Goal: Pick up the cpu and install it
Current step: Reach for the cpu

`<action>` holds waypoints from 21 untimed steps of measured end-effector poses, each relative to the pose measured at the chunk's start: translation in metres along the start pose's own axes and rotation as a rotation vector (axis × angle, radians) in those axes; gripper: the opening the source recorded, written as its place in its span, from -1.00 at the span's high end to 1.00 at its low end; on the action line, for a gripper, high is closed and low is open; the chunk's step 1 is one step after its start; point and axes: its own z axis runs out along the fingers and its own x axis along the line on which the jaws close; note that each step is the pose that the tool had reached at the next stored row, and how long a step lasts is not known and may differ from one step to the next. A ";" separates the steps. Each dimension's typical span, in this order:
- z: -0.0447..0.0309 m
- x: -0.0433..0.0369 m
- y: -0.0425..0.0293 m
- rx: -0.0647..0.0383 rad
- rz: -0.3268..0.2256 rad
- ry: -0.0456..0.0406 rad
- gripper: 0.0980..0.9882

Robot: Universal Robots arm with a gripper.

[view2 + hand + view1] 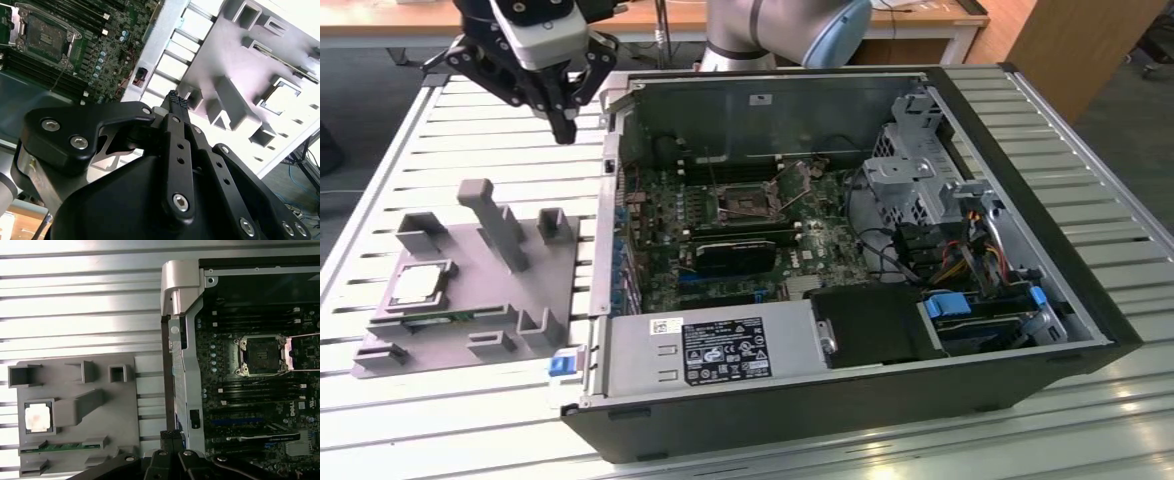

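Grey fixture (pixel 480 290) — cpu (pixel 424 284) inside, claw (pixel 564 128) closed

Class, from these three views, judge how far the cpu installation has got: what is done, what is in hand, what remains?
Done: the socket on the motherboard stands open and empty. In hand: nothing; the gripper hangs shut above the slatted table, beside a corner of the computer case. Left: everything, since the cpu lies in the grey fixture, untouched.

Slatted metal table (pixel 454 420) (glaring under light), wooden desk (pixel 387 20) behind
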 end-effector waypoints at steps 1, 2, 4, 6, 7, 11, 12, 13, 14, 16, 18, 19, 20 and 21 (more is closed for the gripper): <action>0.0001 0.0008 -0.0001 0.000 0.000 0.0000 0.98; 0.0002 0.0016 -0.0001 0.000 0.000 0.0001 0.98; 0.0004 0.0031 -0.0002 0.000 0.000 0.0000 0.98; 0.0006 0.0044 -0.0003 0.000 0.000 0.0000 0.98; 0.0007 0.0050 -0.0004 0.000 0.000 0.0001 0.98; 0.0011 0.0079 -0.0006 0.000 0.000 0.0001 0.98; 0.0012 0.0086 -0.0007 0.000 0.000 0.0002 0.98; 0.0013 0.0093 -0.0007 0.000 0.000 0.0002 0.98; 0.0014 0.0100 -0.0008 0.000 0.000 0.0001 0.98; 0.0016 0.0115 -0.0009 0.000 0.000 0.0002 0.98; 0.0018 0.0129 -0.0010 0.000 0.000 0.0002 0.98; 0.0019 0.0136 -0.0011 0.000 0.000 0.0003 0.98; 0.0020 0.0143 -0.0012 0.000 0.000 0.0003 0.98; 0.0021 0.0150 -0.0012 0.000 0.000 0.0003 0.98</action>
